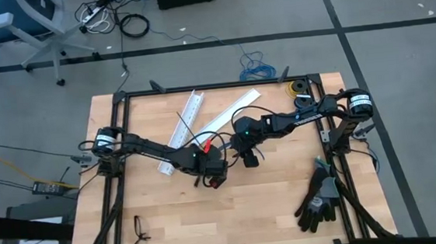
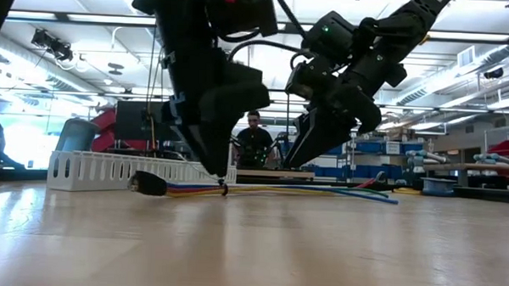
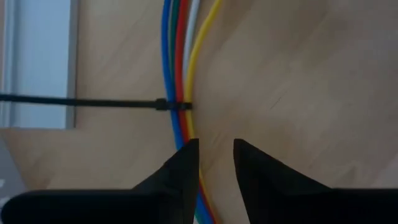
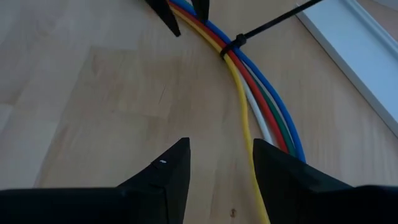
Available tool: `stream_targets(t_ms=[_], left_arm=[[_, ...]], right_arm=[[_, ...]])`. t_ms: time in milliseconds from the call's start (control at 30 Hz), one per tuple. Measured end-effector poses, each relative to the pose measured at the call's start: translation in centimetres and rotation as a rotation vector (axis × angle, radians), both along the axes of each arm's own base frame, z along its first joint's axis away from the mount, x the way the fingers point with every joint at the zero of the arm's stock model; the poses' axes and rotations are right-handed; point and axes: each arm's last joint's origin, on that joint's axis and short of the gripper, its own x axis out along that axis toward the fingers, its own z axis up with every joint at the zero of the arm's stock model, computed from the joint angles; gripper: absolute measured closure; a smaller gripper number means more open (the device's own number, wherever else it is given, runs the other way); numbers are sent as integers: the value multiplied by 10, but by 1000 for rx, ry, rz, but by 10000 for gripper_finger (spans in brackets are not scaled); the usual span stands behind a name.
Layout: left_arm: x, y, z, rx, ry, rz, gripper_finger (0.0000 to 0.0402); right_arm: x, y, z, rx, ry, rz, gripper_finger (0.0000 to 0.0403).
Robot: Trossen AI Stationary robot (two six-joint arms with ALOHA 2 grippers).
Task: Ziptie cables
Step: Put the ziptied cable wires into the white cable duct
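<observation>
Already the ziptie (image 3: 74,101) was looped round the cables (image 3: 180,68), its head cinched against the blue, green, red, white and yellow wires and its long black tail running off over a white duct (image 3: 37,62). The bundle lay flat on the wooden surface (image 4: 93,93) near its middle, one end in a dark connector (image 2: 148,183), which probably kept the wires together for tying.

The left pincer (image 3: 216,152) hung just beside the bundle, a little along from the tie's head, one finger tip touching or nearly touching the wires. Its jaws stood narrowly apart with nothing between them, likely poised to press or pinch the wires. The right pincer (image 4: 217,152) hovered near the surface farther along the same bundle, half open and empty, the yellow wire passing under its gap. Judging by this, the tie was on but its tail untrimmed.

No container was in use; gloves (image 1: 319,200) and a tape roll (image 1: 300,90) lay well apart.
</observation>
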Motion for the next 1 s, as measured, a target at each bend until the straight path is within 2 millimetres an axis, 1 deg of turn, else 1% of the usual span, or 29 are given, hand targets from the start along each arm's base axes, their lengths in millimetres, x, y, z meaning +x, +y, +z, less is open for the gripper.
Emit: stream_targets(t_ms=[133,233,333,467,533,600,667,733,767,933,1000], left_arm=[[-2,2,-3,1,25,25,293],[-2,2,-9,-9,17,57,293],[-5,4,-20,-49,14,94,293],[-7,4,-31,-78,34,102,295],[-7,4,-34,-73,48,92,300],[-7,4,-35,-69,55,86,315],[-8,5,-35,-51,71,69,340],[-8,7,-32,-36,98,56,376],[-7,8,-30,-34,108,58,387],[-6,9,-16,18,199,30,398],[-3,9,-7,38,210,18,398]], right_arm=[[0,0,0,1,1,-1,243],[0,0,0,2,1,-2,243],[0,0,0,3,3,-4,243],[0,0,0,3,3,-5,243],[0,0,0,5,3,-7,243],[0,0,0,7,4,-8,243],[0,0,0,6,3,-9,243],[0,0,0,9,3,-10,243],[0,0,0,15,4,-16,243],[0,2,0,40,6,-16,243],[0,4,0,53,4,-2,243]])
